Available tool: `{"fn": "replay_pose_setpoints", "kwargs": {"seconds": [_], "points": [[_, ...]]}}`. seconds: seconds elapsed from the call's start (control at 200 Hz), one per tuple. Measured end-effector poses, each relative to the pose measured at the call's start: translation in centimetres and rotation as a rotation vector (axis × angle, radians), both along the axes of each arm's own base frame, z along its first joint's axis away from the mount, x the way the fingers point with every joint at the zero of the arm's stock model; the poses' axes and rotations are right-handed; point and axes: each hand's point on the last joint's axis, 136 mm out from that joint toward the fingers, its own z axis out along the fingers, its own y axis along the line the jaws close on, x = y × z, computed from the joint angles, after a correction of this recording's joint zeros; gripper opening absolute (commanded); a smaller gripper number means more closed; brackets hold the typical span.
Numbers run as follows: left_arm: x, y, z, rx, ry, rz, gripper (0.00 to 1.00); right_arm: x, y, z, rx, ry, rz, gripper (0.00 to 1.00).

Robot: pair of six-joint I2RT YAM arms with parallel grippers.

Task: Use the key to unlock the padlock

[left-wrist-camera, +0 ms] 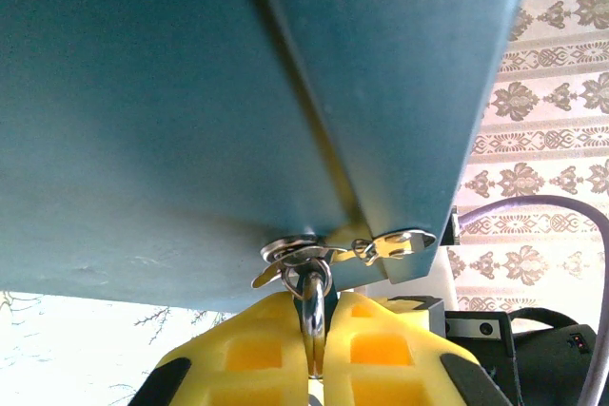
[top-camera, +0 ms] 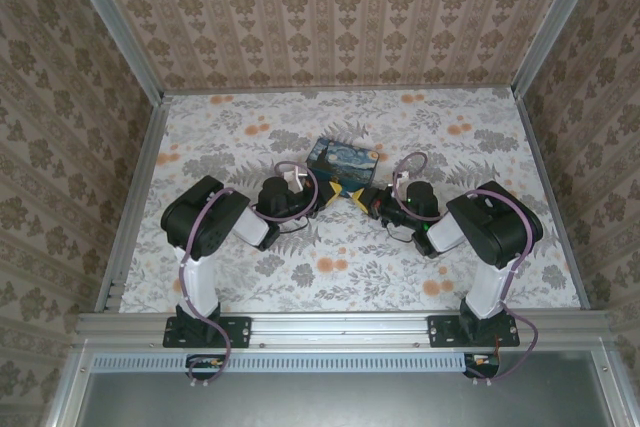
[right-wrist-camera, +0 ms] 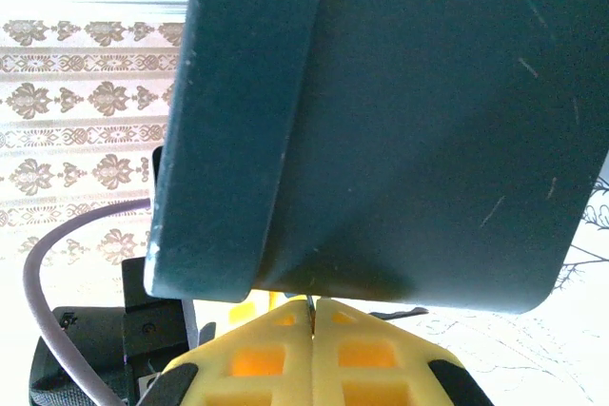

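In the left wrist view my left gripper (left-wrist-camera: 315, 297) is shut on the padlock's thin metal shackle (left-wrist-camera: 314, 320). The shackle runs up through a ring on the hasp (left-wrist-camera: 290, 250) under the blue tin (left-wrist-camera: 190, 92). Only the shackle shows between the yellow fingers (left-wrist-camera: 252, 349). In the right wrist view my right gripper (right-wrist-camera: 313, 303) is shut on a thin dark sliver, the key (right-wrist-camera: 311, 307), just below the tin (right-wrist-camera: 409, 121). From above, the left gripper (top-camera: 333, 190) and right gripper (top-camera: 368, 197) meet tip to tip in front of the tin (top-camera: 343, 155); padlock and key are hidden between them.
The starry-night tin stands mid-table on the floral cloth (top-camera: 330, 267). The upper part of the metal clasp (left-wrist-camera: 392, 244) is on the tin's lid. Patterned walls (top-camera: 330, 7) enclose the back and sides. The cloth is bare to the left, right and front of the arms.
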Motion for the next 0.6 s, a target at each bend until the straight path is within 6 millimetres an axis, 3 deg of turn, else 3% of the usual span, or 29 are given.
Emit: {"fn": "replay_pose_setpoints", "kwargs": {"seconds": [0.595], "points": [[0.4, -0.1, 0.0, -0.006, 0.021, 0.027, 0.00, 1.1, 0.1, -0.7, -0.009, 0.002, -0.022, 0.00]]}}
